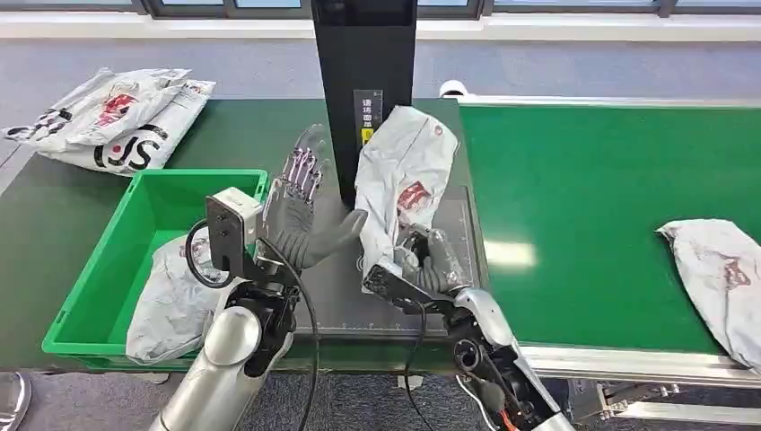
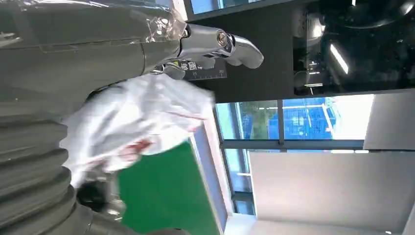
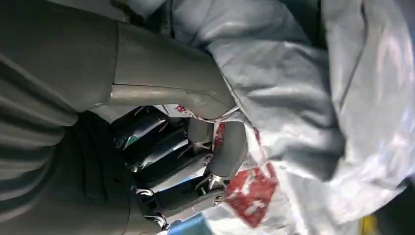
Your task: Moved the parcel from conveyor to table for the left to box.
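Centre frame: the right hand [image 1: 429,262] clamps the parcel [image 1: 401,180] upright, long axis vertical; the left hand [image 1: 301,211], fingers spread, waits just left, thumb seemingly touching.

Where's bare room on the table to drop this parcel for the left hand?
Bare dark mat lies between the left hand and the right hand, which holds the parcel. Green table is free behind the bin, right of the bags. Crowded: bin's near end, far left corner with bags.
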You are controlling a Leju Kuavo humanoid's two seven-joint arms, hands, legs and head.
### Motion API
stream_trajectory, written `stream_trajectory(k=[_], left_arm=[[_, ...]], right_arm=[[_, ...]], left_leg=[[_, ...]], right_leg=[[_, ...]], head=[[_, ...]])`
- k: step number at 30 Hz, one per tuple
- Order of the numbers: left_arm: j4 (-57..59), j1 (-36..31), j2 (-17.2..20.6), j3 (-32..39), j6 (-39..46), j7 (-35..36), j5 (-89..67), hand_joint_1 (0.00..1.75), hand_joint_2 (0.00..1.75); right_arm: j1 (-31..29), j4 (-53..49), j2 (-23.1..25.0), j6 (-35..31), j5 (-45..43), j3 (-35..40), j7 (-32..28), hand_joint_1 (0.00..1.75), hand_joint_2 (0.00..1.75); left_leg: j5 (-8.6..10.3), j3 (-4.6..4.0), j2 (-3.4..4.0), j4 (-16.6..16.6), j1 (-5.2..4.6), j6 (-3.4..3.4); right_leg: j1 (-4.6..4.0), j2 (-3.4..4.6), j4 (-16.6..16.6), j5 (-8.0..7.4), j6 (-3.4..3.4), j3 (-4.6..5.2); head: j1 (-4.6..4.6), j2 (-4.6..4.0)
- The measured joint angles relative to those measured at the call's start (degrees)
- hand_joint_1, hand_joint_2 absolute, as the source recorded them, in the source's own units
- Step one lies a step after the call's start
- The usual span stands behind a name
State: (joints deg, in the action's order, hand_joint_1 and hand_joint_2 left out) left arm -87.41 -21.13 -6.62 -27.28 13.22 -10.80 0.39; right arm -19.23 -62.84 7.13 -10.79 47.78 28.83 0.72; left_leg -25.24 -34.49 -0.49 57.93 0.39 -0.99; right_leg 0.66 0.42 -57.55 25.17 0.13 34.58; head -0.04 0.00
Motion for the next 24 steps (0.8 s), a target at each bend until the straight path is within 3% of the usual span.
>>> stream_trajectory(k=[7, 8, 9, 18, 24], left_arm=[[-0.15, 0.06, 0.22, 0.00, 0.00, 0.15, -0.02, 0.00, 1.75], [-0.22, 0.09, 0.24, 0.00, 0.00, 0.15, -0.02, 0.00, 1.75], [-0.30, 0.10, 0.26, 0.00, 0.00, 0.15, -0.04, 0.00, 1.75], [-1.33, 0.91, 1.11, 0.00, 1.12, 0.33, -0.81, 0.00, 1.75], [-1.84, 1.33, 1.92, 0.00, 1.33, 0.35, -0.81, 0.00, 1.75]], right_arm=[[0.29, 1.62, -0.24, 3.65, -2.51, 4.70, -0.04, 1.75, 1.75], [0.29, 1.79, -0.28, 3.67, -2.51, 5.22, -0.04, 0.66, 1.75], [0.26, 1.97, -0.28, 3.67, -2.49, 5.70, -0.02, 0.00, 1.75], [-0.51, 1.44, -0.48, -4.36, -2.38, 6.88, 1.66, 0.00, 1.75], [-0.63, -0.74, -0.87, -4.86, -2.60, 6.49, 1.95, 0.00, 1.75]], left_leg=[[-0.03, -0.03, 0.00, 0.00, 0.00, 0.00], [-0.03, -0.03, 0.00, 0.00, 0.00, 0.00], [-0.03, -0.03, 0.01, 0.00, 0.00, 0.00], [-0.02, -0.02, 0.01, 0.00, 0.00, 0.00], [-0.03, -0.02, 0.01, 0.00, -0.01, 0.00]], right_leg=[[0.00, 0.00, 0.01, 0.01, 0.00, 0.03], [0.00, 0.00, 0.01, 0.01, 0.00, 0.03], [0.00, 0.00, 0.01, 0.01, 0.00, 0.03], [0.00, 0.01, 0.00, 0.00, 0.00, 0.02], [0.00, 0.00, 0.01, 0.01, 0.00, 0.03]], head=[[0.00, -0.02], [0.00, 0.00], [0.00, -0.02], [0.00, -0.02], [0.00, 0.00]])
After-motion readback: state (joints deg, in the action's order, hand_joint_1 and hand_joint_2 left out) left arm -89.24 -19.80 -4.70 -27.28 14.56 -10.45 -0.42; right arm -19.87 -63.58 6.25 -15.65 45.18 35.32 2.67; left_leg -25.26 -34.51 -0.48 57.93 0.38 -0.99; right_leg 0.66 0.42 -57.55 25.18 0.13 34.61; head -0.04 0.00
